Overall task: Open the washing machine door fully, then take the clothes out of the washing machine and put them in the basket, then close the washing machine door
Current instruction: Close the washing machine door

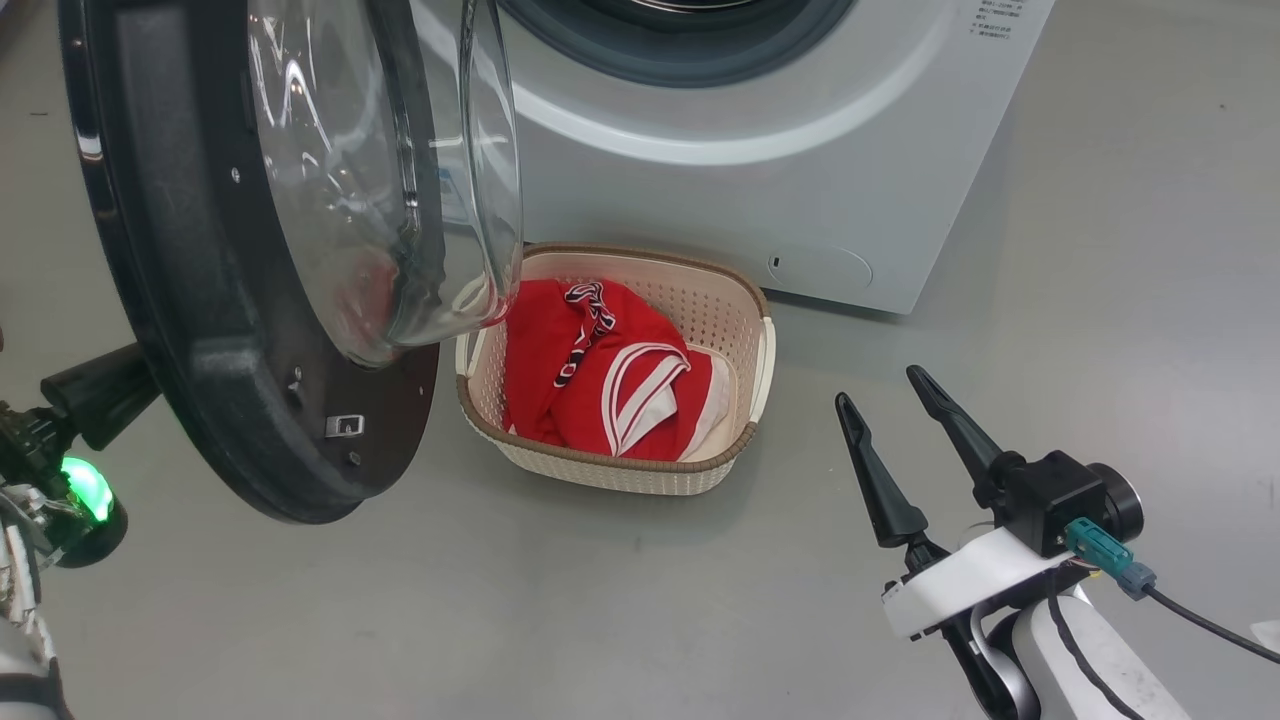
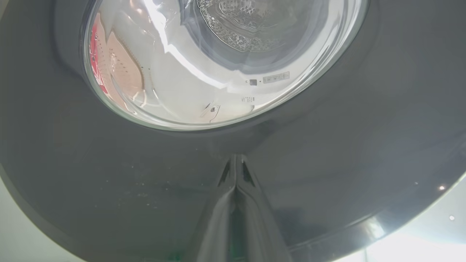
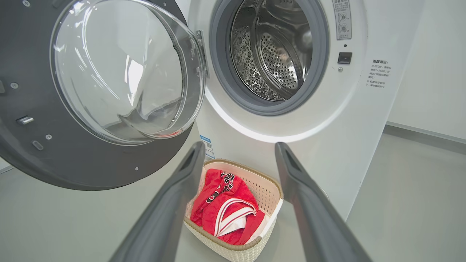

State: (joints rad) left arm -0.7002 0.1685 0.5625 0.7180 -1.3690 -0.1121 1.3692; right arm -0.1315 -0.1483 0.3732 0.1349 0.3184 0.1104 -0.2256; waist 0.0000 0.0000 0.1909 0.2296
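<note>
Since the clothes (image 1: 590, 370) lie in the basket (image 1: 745, 300), closing turns on the washing machine door (image 1: 200, 330), swung left: the left tool (image 2: 236, 162), tips pressed together, meets its outer face; the right tool (image 1: 879, 385), spread, sits well apart.

I see the washing machine door (image 1: 180, 300) standing open on the white washing machine (image 1: 750, 200). Red clothes (image 1: 560, 370) lie in the basket (image 1: 620, 478) before it.
</note>
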